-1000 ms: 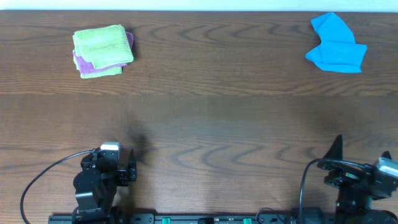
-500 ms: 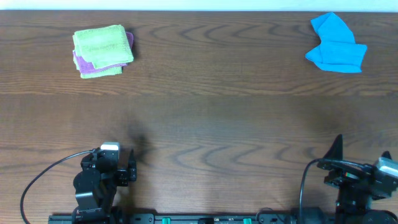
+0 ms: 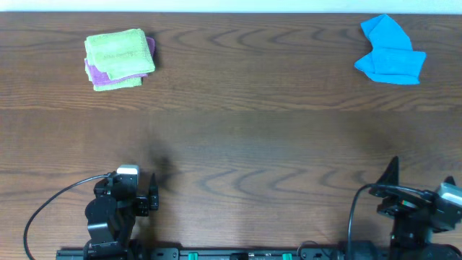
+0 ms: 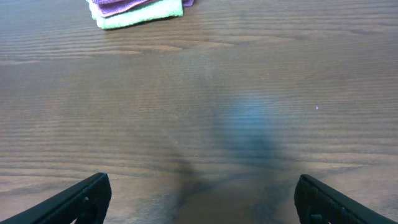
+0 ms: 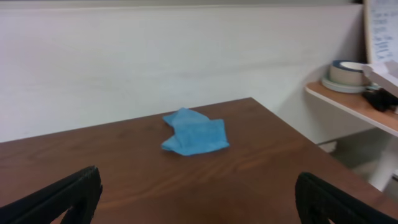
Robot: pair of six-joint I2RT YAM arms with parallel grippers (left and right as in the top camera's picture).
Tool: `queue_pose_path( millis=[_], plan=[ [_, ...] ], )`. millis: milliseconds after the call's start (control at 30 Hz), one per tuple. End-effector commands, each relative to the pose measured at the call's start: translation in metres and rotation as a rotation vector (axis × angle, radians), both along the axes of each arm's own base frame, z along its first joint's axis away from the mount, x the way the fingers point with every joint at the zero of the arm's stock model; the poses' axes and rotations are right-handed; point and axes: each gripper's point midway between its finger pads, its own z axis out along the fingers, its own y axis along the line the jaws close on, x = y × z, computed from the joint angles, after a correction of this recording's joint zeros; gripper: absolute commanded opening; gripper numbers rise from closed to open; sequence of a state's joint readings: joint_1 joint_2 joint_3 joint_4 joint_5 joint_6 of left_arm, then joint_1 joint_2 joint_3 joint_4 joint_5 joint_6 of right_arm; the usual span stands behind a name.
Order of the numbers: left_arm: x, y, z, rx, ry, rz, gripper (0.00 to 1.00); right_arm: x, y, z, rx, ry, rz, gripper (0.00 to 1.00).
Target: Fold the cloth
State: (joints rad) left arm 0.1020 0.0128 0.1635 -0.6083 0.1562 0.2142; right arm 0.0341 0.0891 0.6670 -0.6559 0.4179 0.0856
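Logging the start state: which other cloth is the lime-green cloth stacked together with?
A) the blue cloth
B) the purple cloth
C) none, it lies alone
B: in the overhead view the purple cloth peeks out at the edges of the lime-green cloth in one stack at the table's far left, while the blue cloth lies apart at the far right.

The purple cloth (image 3: 94, 74) lies mostly hidden by the cloth (image 3: 119, 52).
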Motion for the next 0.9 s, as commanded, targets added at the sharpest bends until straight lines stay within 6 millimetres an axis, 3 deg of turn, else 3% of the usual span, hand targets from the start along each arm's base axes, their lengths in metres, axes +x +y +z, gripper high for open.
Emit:
queue_pose_path(
  millis=[0, 67, 167, 367, 867],
  plan=[
    [0.000, 0.001, -0.001, 0.013, -0.002, 0.001, 0.95, -0.005, -0.005, -0.008, -0.016, 0.042, -0.032, 0.99],
    [0.000, 0.001, -0.001, 0.013, -0.002, 0.001, 0.95, -0.003, -0.004, -0.021, -0.009, 0.084, -0.026, 0.99],
    [0.000, 0.001, -0.001, 0.013, -0.002, 0.001, 0.95, 0.009, 0.014, -0.041, 0.005, 0.130, 0.086, 0.99],
    [0.000, 0.001, -0.001, 0.013, -0.002, 0.001, 0.95, 0.036, 0.051, -0.107, 0.058, 0.258, 0.307, 0.99],
    [0.000, 0.001, -0.001, 0.013, -0.002, 0.001, 0.95, 0.039, 0.064, -0.199, 0.112, 0.457, 0.369, 0.99]
  ],
)
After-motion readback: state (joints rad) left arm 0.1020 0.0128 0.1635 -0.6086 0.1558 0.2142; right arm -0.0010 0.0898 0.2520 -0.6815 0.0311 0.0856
